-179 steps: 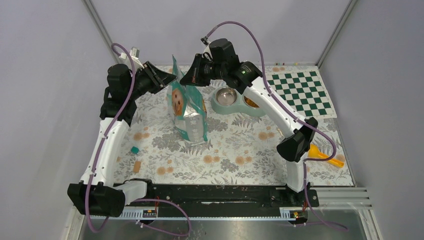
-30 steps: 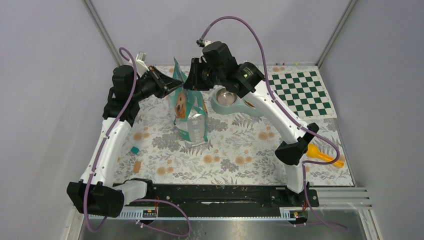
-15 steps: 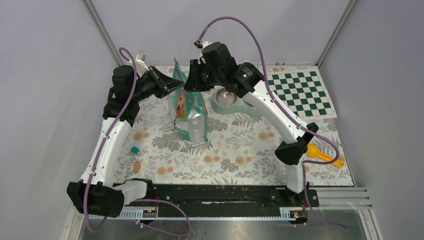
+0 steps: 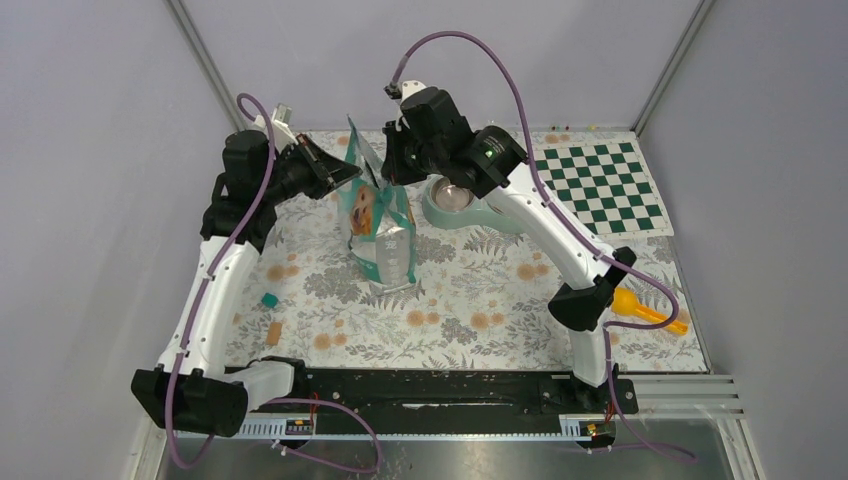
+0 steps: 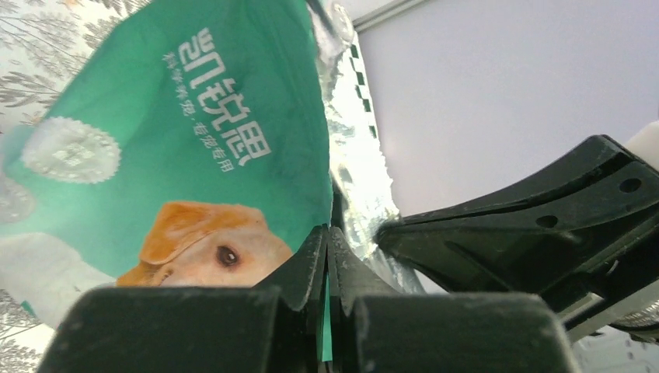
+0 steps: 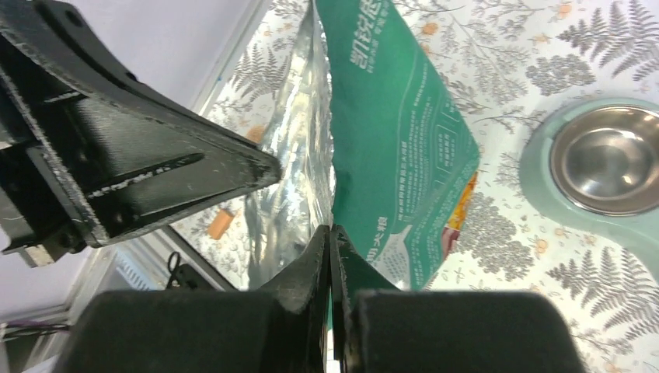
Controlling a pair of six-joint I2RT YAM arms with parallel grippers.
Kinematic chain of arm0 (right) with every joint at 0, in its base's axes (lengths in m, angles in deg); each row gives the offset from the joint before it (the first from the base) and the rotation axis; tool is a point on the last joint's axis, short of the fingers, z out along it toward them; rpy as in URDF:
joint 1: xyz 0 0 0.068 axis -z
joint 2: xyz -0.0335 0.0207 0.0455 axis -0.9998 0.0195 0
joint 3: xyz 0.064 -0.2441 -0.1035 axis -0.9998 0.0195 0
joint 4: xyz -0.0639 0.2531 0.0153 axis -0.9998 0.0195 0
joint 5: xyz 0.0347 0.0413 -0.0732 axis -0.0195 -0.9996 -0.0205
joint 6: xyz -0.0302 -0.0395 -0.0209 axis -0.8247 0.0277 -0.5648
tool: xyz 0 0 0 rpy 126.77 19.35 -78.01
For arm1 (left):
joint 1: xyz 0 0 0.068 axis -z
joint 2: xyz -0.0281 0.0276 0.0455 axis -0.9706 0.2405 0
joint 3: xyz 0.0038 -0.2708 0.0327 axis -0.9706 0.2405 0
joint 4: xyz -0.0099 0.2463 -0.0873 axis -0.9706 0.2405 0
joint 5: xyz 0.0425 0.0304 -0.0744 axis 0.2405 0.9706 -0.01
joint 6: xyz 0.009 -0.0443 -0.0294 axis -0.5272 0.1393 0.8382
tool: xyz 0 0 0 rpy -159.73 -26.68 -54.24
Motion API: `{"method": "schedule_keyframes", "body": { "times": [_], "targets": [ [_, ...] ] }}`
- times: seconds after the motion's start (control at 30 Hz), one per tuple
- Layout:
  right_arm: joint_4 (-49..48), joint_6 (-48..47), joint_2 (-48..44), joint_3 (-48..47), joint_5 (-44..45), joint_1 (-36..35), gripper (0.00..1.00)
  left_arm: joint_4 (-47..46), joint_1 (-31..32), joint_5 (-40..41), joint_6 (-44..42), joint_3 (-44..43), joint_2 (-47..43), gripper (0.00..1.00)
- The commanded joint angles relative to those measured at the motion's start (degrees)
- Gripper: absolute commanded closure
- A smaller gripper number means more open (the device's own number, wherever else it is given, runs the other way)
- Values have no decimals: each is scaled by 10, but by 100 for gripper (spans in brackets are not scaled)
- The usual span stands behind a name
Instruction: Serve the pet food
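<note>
The teal bag with the dog picture (image 4: 378,225) stands upright on the floral mat. My left gripper (image 4: 350,172) is shut on the left lip of the bag's mouth; in the left wrist view (image 5: 327,233) a teal edge sits between the jaws. My right gripper (image 4: 392,168) is shut on the right lip, as the right wrist view (image 6: 331,231) shows. The mouth is held apart and shows silver lining (image 6: 299,155). No kibble shows inside the bag. The teal double bowl (image 4: 435,210) stands right of the bag, its steel cup (image 6: 606,159) empty; its other cup is hidden under my right arm.
A yellow-orange scoop (image 4: 650,313) lies at the right edge near my right elbow. A green checkerboard (image 4: 600,185) lies at the back right. A small teal block (image 4: 269,299) and an orange block (image 4: 274,331) lie at the front left.
Over six seconds both grippers moved apart at the bag's top. In the last second the right wrist rose and shifted slightly left, and the left gripper drew back a little.
</note>
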Motion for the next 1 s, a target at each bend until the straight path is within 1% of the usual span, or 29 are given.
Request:
{"method": "schedule_keyframes", "body": {
  "times": [0.0, 0.13, 0.3, 0.37, 0.47, 0.57, 0.73, 0.87, 0.97],
  "targets": [
    [27, -48, -16, -27, 109, 12, 100, 48, -14, 41, -60, -37, -31, 100],
    [26, -46, -17, -34, 108, 12, 100, 56, -22, 33, -68, -50, -36, 100],
    [8, -40, -10, -38, 38, 12, 99, 31, -22, 4, -56, -54, -27, 100],
    [2, -34, -4, -39, 14, 12, 86, 15, -22, -13, -51, -53, -20, 100],
    [0, -26, 9, -45, -5, 13, 71, 8, -22, -25, -52, -56, -7, 99],
    [-6, -23, 20, -49, -15, 11, 61, 6, -21, -29, -58, -60, 8, 86],
    [-20, -24, 41, -63, -19, 5, 52, 6, -20, -15, -67, -69, 30, 72],
    [-30, -23, 54, -72, -19, -1, 49, 13, -21, 12, -76, -84, 45, 70],
    [-41, -24, 65, -72, -15, -3, 50, 16, -20, 26, -73, -92, 56, 70]
  ]
}}
